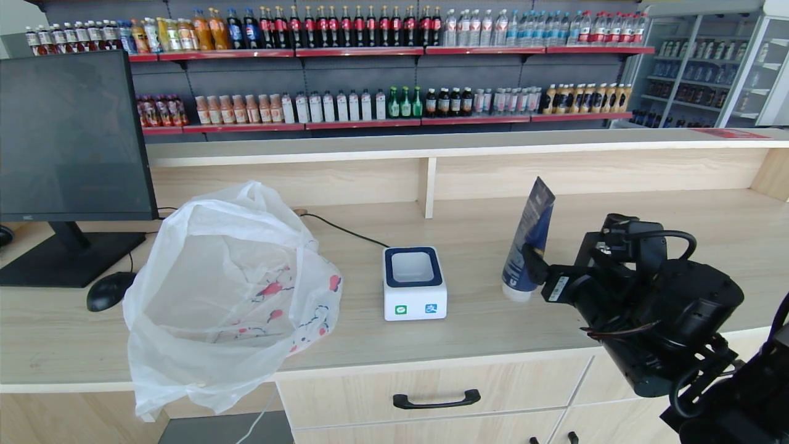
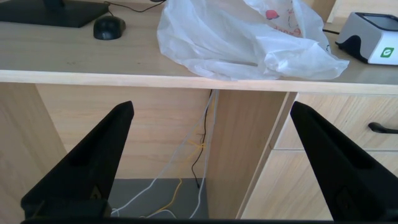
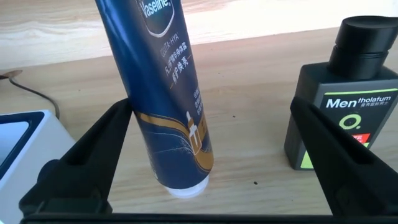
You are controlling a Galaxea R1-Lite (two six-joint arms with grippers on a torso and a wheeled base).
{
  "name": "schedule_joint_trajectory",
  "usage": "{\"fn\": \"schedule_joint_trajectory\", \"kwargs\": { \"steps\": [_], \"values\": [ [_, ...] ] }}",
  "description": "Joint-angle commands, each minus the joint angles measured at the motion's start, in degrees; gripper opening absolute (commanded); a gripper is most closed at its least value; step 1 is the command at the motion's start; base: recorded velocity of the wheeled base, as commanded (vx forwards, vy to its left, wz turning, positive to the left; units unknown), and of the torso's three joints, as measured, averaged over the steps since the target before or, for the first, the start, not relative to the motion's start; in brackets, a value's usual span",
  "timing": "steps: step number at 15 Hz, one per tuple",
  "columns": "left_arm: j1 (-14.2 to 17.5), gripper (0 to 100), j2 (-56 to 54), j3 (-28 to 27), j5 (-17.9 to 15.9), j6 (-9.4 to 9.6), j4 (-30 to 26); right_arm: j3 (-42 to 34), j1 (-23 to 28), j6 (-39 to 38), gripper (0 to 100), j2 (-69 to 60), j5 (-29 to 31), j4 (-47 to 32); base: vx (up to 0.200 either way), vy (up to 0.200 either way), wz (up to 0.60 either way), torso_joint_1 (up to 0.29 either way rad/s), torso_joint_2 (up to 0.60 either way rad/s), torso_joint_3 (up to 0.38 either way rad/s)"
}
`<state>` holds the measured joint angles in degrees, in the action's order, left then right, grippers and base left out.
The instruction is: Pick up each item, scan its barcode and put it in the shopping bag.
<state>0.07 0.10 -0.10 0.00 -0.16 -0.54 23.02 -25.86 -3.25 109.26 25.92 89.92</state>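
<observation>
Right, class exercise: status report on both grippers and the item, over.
Left gripper open, below light wooden counter edge. Right gripper open, flanking upright dark blue plastic tube, not closed. Black square bottle stands close beside tube.

Inventory as I count it. Items for scanning on the counter (image 1: 468, 324): two, namely one blue tube (image 1: 529, 237) and one dark bottle (image 3: 339, 106) with a black cap. Shopping bag (image 1: 228, 296): one, white, at the left. Barcode scanner (image 1: 414, 283): one, in the middle. Monitor (image 1: 71, 135): one, far left. Mouse (image 1: 110, 291): one, beside it. Cable (image 1: 345, 231): one, behind the scanner. Drawer handle (image 1: 436, 401): one whole, black, at the near side. Red shelves (image 1: 370, 52) on the far wall: two, stocked with drinks bottles (image 1: 345, 105) too numerous to count singly.
</observation>
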Motion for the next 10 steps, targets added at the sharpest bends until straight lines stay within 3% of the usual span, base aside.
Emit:
{"fn": "schedule_joint_trajectory", "kwargs": {
  "steps": [1, 10],
  "values": [
    [0.0, 100, 0.0, 0.0, 0.0, -0.02, 0.0, -0.3, 0.0, 0.0, 100, -0.5, 0.0, 0.1, 0.0, 0.0, 0.0, 0.0, 0.0, 0.0],
    [0.0, 100, 0.0, 0.0, 0.0, -0.02, 0.0, -2.6, 0.2, -0.3, 100, -1.9, 0.0, 0.1, 0.0, 0.0, 0.0, 0.0, 0.0, 0.0]
  ]
}}
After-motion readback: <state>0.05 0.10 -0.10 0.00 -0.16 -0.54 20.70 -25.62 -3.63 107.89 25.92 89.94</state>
